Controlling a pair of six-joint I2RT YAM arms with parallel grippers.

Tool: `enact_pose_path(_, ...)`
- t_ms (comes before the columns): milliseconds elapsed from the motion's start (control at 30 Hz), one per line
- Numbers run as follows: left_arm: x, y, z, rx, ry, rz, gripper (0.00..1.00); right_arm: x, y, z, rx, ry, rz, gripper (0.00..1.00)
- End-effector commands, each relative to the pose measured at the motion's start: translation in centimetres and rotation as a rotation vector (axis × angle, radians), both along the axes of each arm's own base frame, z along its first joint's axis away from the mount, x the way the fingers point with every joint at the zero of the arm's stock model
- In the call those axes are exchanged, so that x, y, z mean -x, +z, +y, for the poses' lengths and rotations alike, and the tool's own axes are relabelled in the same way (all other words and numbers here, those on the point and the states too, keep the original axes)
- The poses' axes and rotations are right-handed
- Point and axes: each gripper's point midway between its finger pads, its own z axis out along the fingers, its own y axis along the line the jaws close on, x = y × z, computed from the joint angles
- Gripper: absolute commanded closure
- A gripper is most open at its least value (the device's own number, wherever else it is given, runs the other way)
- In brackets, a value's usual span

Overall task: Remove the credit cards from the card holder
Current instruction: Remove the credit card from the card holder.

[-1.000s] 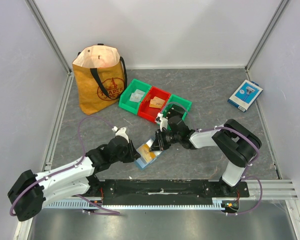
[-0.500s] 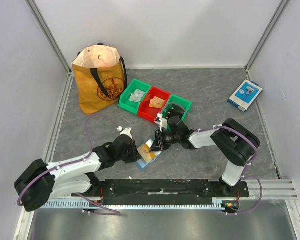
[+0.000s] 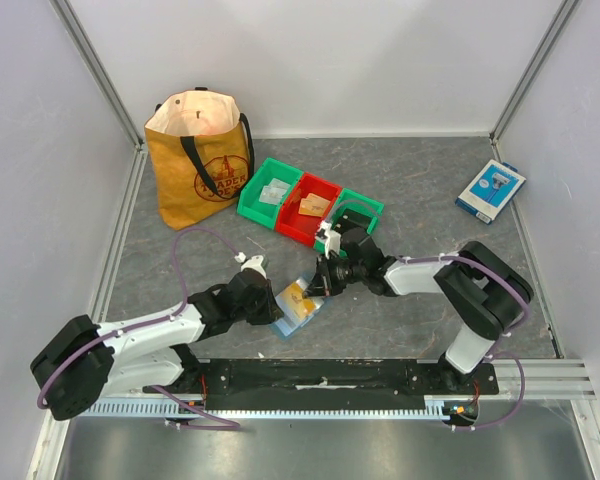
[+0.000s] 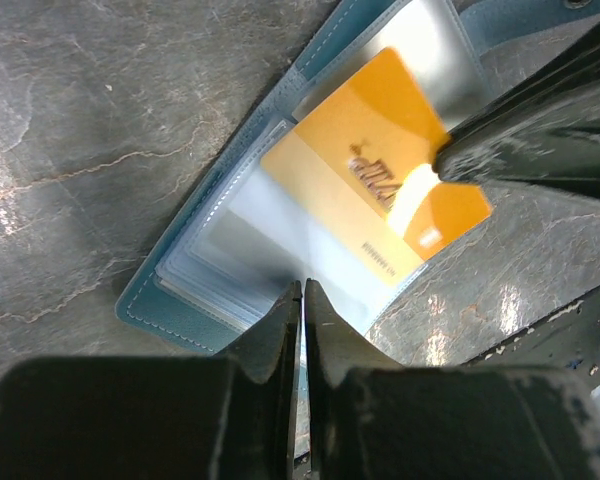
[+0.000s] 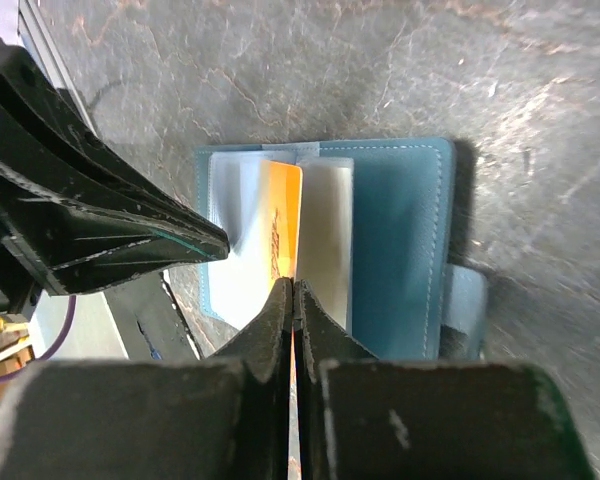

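The dusty-blue card holder [image 3: 292, 316] lies open on the grey table between both arms. Its clear sleeves [image 4: 270, 240] fan out in the left wrist view. My left gripper [image 4: 302, 292] is shut on the near edge of a sleeve, pinning the card holder [image 4: 170, 295]. An orange credit card [image 4: 370, 185] sticks partly out of a sleeve. My right gripper [image 5: 293, 290] is shut on that card [image 5: 283, 235] at its edge, over the card holder [image 5: 400, 230]. From above, the left gripper [image 3: 273, 312] and right gripper [image 3: 318, 287] are both at the card holder. Other cards are hidden.
Three small bins stand behind the card holder: green [image 3: 268, 192], red [image 3: 308, 208] and green [image 3: 358, 212], some with cards inside. A mustard tote bag [image 3: 202, 160] stands at the back left. A blue-and-white box [image 3: 490, 190] lies at the right.
My right gripper has closed on the orange card. My left gripper has narrowed onto the card holder's sleeve edge.
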Motion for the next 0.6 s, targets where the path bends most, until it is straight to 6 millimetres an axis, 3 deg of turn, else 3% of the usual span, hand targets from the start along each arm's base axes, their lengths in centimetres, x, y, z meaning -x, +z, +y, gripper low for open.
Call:
enact_pose_path(0, 1.2, -2.3, 2.3, -0.108, 0.02, 0.062, 0.9, -2.2, 1.3, -1.8, 0.032, -0.083, -0.101, 1.0)
enact_pose_path(200, 0.7, -1.5, 2.0, -0.087, 0.028, 0.039, 0.84, -3.0, 3.3, -3.1, 0.022, -0.152, -0.158, 1.0)
enact_pose_path(367, -0.6, 1.2, 0.4, 0.035, 0.037, -0.05, 0.59, -3.1, 6.0, -3.2, -0.075, -0.236, -0.178, 1.0)
enact_pose_path(567, -2.4, 7.3, -1.5, 0.243, 0.043, -0.234, 0.27, -2.9, 9.9, -3.5, -0.25, -0.346, -0.176, 1.0)
